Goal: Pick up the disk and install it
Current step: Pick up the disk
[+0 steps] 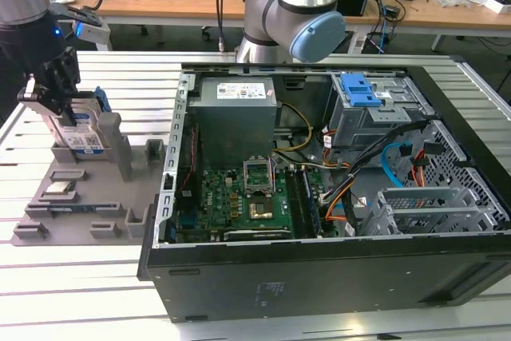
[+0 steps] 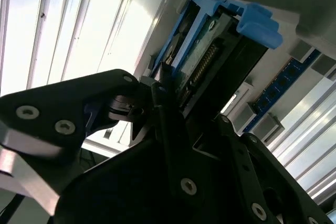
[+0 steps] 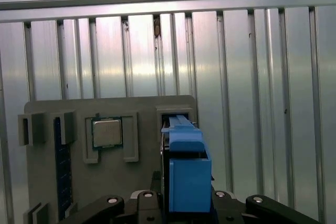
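Fingers (image 2: 169, 124) of the gripper (image 1: 62, 105) are clamped on the disk (image 1: 82, 140), one black finger against each broad face. In the second wrist view only the nearer finger can be followed to its tip. The other is mostly hidden behind the disk's dark body and its blue bracket (image 2: 258, 22).

In the exterior view the disk stands upright on edge at about nine o'clock from the open computer case (image 1: 319, 285), in a slot at the far end of the grey holder tray (image 1: 80, 205). Its lower edge is hidden by the slot walls, so it cannot be told whether it is seated or already raised a little. The gripper's body covers the disk's upper part, and the arm above it is cut off by the frame's edge.

In the first wrist view the bracket sits between the two finger linkages, and the small square chip (image 3: 107, 132) lies flat in its own pocket just beside the disk's slot.

The tray rests on the ribbed aluminium table (image 1: 88, 293), touching the case's side wall. Inside the case, the grey power supply (image 1: 237, 105) lies at twelve o'clock from the motherboard (image 1: 239, 201), and a blue latch (image 1: 359, 89) sits at about two o'clock. The cables beside it are too tangled to sort out.
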`<state>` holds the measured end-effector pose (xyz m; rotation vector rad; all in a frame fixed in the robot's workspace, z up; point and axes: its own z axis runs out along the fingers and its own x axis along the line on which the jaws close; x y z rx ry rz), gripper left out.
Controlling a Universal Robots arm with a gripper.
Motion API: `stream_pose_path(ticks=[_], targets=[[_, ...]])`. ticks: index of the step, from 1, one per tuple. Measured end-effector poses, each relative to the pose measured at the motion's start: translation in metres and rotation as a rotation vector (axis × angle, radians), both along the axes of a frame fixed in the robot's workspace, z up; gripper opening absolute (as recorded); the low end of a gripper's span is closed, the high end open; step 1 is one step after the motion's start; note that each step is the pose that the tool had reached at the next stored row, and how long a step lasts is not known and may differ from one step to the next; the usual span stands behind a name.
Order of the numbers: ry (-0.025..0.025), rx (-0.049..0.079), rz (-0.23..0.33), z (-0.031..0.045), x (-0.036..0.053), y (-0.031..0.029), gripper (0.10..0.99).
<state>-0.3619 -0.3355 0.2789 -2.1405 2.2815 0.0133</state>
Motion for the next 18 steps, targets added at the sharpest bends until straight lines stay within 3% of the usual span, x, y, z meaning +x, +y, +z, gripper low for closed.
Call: stream_pose_path(ticks=[3,12,18], targets=[[-0.0028,0.0,0.0,0.0,0.0,0.0,0.361],[-0.0047,0.0,0.0,0.0007,0.0,0.0002,0.361],[-0.0046,0.0,0.0,0.0082,0.0,0.0002,0.361]])
